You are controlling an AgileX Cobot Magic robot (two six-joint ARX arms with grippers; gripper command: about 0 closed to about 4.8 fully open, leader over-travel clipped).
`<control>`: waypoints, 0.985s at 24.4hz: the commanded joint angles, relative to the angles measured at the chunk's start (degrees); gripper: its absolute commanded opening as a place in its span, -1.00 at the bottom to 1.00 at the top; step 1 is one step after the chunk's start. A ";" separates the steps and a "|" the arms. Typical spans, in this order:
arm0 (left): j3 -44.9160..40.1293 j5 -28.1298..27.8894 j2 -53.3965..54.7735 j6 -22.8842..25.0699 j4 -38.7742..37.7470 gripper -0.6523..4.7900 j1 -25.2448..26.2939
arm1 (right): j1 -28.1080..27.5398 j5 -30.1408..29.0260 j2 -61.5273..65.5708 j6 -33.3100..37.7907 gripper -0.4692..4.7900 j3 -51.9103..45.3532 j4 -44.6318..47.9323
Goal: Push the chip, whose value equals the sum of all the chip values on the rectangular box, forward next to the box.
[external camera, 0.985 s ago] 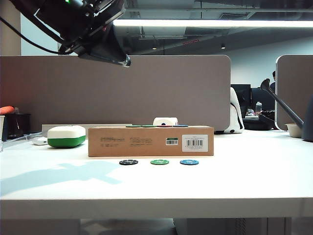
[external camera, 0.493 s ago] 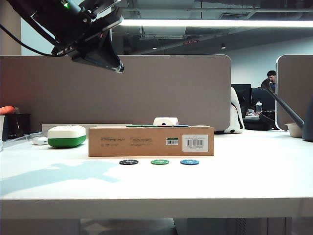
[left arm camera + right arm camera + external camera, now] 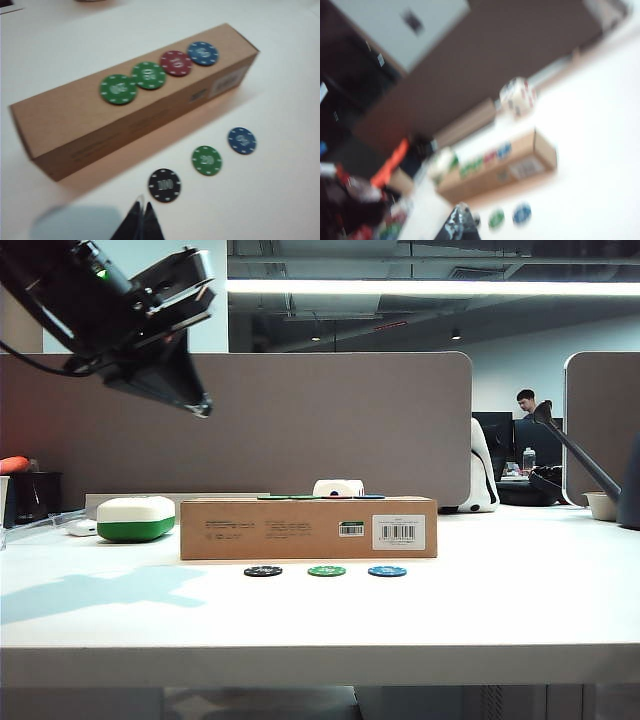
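Note:
The black chip [image 3: 263,571] lies on the white table just in front of the rectangular box [image 3: 300,528], leftmost of a row of three. In the left wrist view the chip [image 3: 164,185] reads 100, a short gap from the box [image 3: 75,120], which carries several chips [image 3: 148,75] on its top. My left gripper [image 3: 203,408] hangs high above the table's left side, shut and empty; its tips [image 3: 141,212] point near the black chip. My right gripper [image 3: 461,212] shows as a blurred closed point, empty, in front of the box [image 3: 490,175].
A green chip [image 3: 327,570] and a blue chip [image 3: 387,571] lie to the right of the black one. A white-and-green rounded case [image 3: 136,518] stands left of the box. A brown partition [image 3: 330,420] runs behind the table.
My left arm has swung to the left and a little lower in the exterior view. The chips and the box have not moved.

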 commanded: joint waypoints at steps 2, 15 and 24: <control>-0.02 0.04 -0.20 0.24 0.44 -0.78 0.74 | 4.85 -0.55 11.93 -3.78 -0.84 4.74 -0.48; -0.02 0.28 -0.22 0.24 1.31 -0.78 -1.11 | 25.59 -3.78 65.26 -23.98 -0.84 28.83 1.36; -0.02 0.26 -0.24 0.24 1.46 -0.78 -1.11 | 28.28 -14.32 91.19 -26.43 -0.84 45.79 1.05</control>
